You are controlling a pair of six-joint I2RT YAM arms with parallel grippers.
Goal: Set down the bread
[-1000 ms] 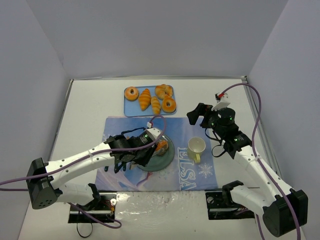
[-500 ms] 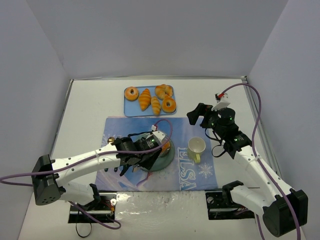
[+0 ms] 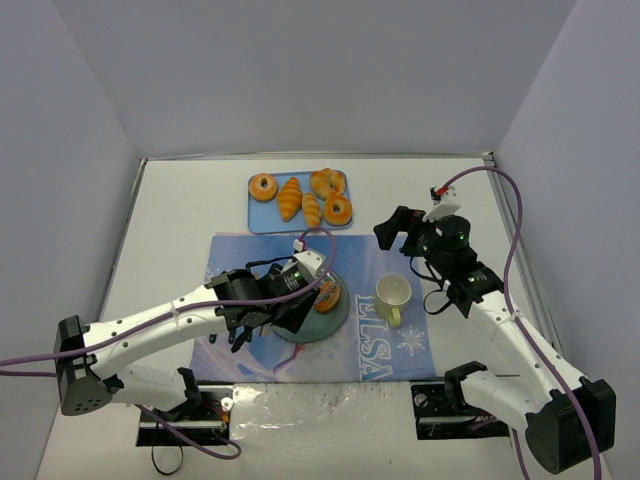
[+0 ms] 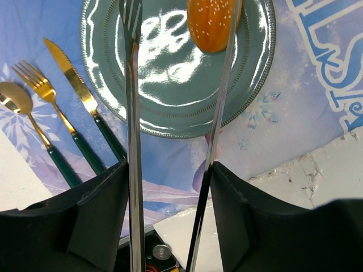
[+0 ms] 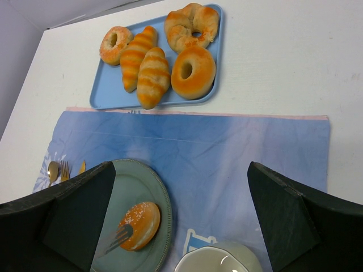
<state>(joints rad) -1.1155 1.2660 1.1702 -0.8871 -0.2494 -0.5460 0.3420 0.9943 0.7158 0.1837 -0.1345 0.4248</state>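
Observation:
A round sesame bun (image 3: 326,297) lies on the right side of the grey-green plate (image 3: 312,326) on the blue placemat. My left gripper (image 3: 272,306) is over the plate's near-left edge, shut on a pair of metal tongs (image 4: 133,113). In the left wrist view the tong arms stand spread; the bun (image 4: 211,22) lies against the right arm on the plate (image 4: 170,96). In the right wrist view a forked tong tip lies over the bun (image 5: 139,225). My right gripper (image 3: 400,228) is open and empty, high over the mat's right side.
A blue tray (image 3: 258,215) at the back holds several breads: ring buns and striped rolls. A pale yellow cup (image 3: 392,292) stands right of the plate. A gold spoon, fork and knife (image 4: 51,113) lie left of the plate. Grey walls close in the table.

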